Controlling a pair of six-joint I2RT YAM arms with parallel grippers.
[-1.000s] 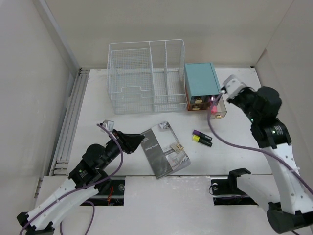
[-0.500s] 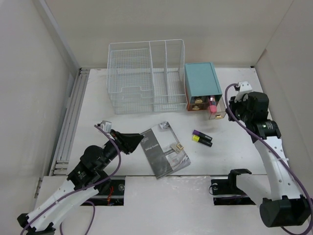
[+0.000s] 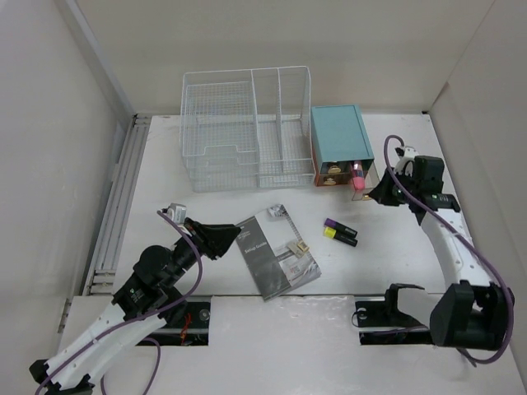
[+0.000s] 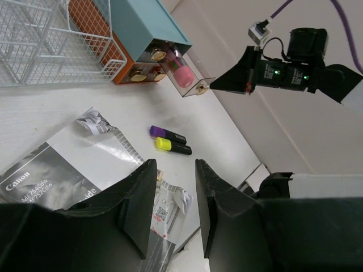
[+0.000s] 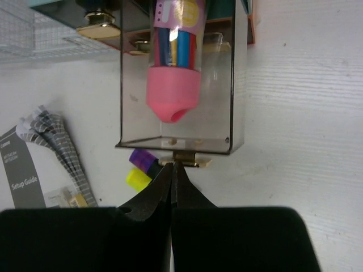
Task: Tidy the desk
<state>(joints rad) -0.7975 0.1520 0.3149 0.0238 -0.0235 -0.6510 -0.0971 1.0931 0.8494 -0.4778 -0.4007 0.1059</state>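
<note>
The white desk point(image 3: 395, 247) holds a teal box point(image 3: 338, 132) with orange drawers. Its clear drawer point(image 5: 238, 85) stands pulled out, with a pink-capped clear tube of coloured sticks lying inside. My right gripper point(image 5: 173, 167) is shut, its tips against the drawer's gold knob point(image 5: 184, 160); in the top view it point(image 3: 373, 196) sits at the drawer's front. My left gripper point(image 4: 173, 165) is open and empty, hovering above the left part of a grey booklet point(image 3: 276, 253). A purple highlighter point(image 3: 335, 224) and a yellow highlighter point(image 3: 338, 235) lie side by side right of the booklet.
A white wire-mesh rack point(image 3: 247, 123) stands at the back, left of the teal box. A small tan item point(image 3: 301, 247) lies on the booklet. Two rectangular cutouts point(image 3: 185, 317) are in the desk's near edge. White walls close in both sides.
My right gripper dropped, already shut, to the knob at the clear drawer's front. The left arm has barely moved.
</note>
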